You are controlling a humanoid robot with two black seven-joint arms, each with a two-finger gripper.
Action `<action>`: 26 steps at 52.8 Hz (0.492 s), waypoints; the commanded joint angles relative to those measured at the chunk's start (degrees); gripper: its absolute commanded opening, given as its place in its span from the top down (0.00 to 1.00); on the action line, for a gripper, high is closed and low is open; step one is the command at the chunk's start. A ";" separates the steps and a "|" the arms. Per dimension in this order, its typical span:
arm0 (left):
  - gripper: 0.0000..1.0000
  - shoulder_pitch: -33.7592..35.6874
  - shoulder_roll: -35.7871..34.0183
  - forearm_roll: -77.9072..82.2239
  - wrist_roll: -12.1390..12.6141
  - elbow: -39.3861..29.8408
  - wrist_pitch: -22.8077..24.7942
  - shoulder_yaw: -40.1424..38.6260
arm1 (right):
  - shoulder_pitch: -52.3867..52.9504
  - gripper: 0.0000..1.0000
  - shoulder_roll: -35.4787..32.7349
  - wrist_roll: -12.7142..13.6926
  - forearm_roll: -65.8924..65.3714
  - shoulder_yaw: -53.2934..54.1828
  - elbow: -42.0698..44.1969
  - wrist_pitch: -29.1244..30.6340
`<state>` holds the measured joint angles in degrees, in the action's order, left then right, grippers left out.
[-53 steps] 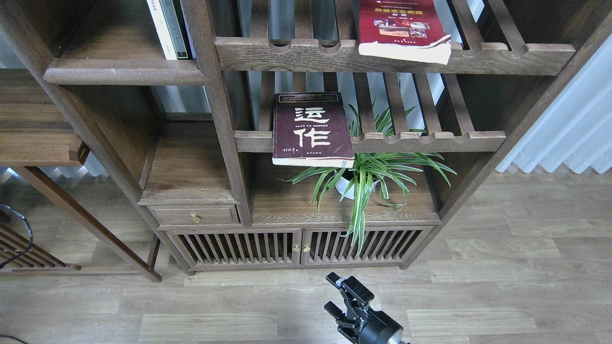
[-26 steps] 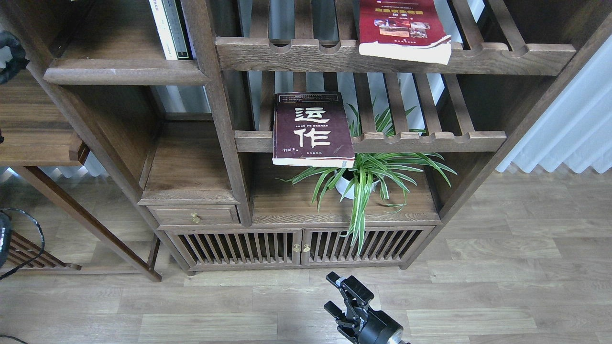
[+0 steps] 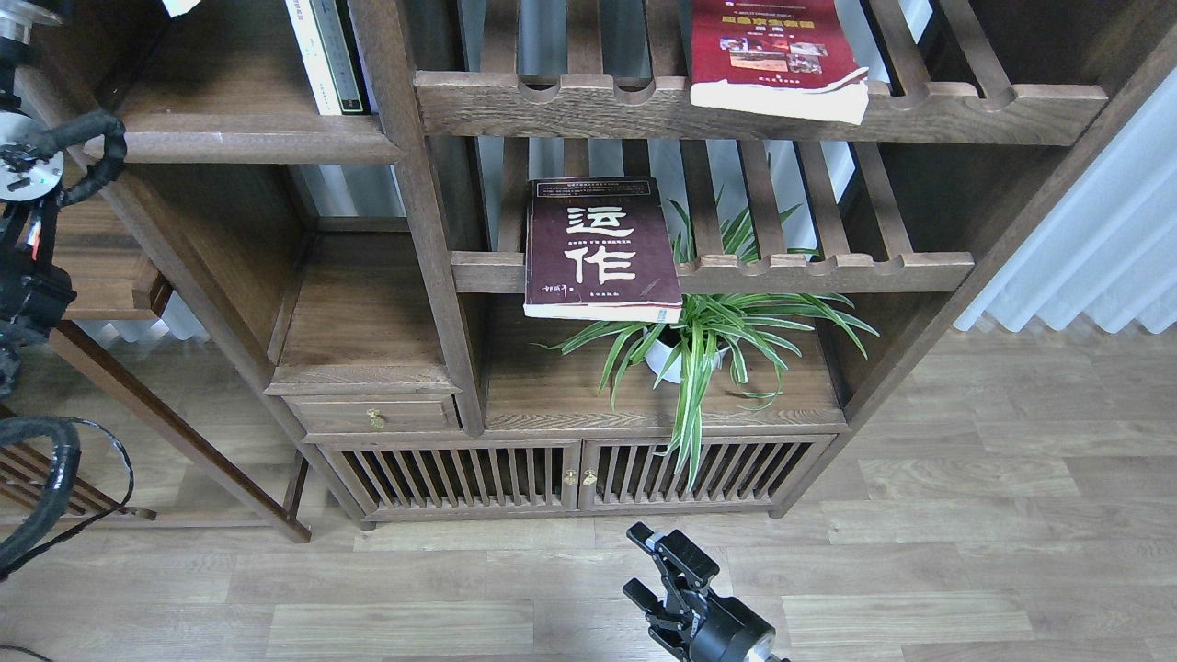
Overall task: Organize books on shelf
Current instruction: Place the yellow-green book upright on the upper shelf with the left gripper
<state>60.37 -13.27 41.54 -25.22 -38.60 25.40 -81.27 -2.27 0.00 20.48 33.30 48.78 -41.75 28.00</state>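
Observation:
The dark maroon book (image 3: 599, 248) with big white characters lies flat on the middle slatted rack, its front edge overhanging the rail. The red book (image 3: 771, 55) with small photos lies flat on the upper slatted rack. The yellow-green book is out of view. The shelf (image 3: 239, 138), a solid dark-brown board with a rounded front edge, is at the upper left. My left arm (image 3: 37, 165) rises along the left edge; its gripper is past the top of the frame. A small pale corner (image 3: 179, 5) shows at the top edge above the shelf. My right gripper (image 3: 641, 563) is low over the floor, open and empty.
Thin white and dark-spined books (image 3: 324, 55) stand upright at the shelf's right end against a post. A potted spider plant (image 3: 708, 340) stands under the maroon book. A small drawer (image 3: 372, 414) and slatted cabinet doors (image 3: 570, 473) are below. White curtains (image 3: 1094, 239) hang at the right.
My left arm has come further into view along the left edge. A pale corner has appeared at the top edge. The right arm and books have not moved.

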 commanded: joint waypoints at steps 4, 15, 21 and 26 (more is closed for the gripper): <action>0.95 3.09 2.02 0.65 -0.01 3.88 0.00 0.76 | -0.01 0.00 0.00 0.00 0.01 0.00 -0.09 0.00; 0.95 6.95 2.90 1.26 -0.27 9.24 -0.08 1.81 | 0.08 0.00 0.00 0.00 0.01 0.00 -0.35 0.00; 0.96 8.36 2.90 1.26 -0.62 11.70 -0.08 2.78 | 0.16 0.00 0.00 0.00 0.10 0.61 -0.44 0.00; 0.96 8.54 2.90 1.18 -1.59 13.55 0.18 3.31 | 0.16 0.00 0.00 0.00 0.10 1.14 -0.44 0.00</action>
<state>68.42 -10.41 42.80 -25.89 -27.27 25.30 -78.66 -2.14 0.00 20.48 33.34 49.30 -42.15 28.00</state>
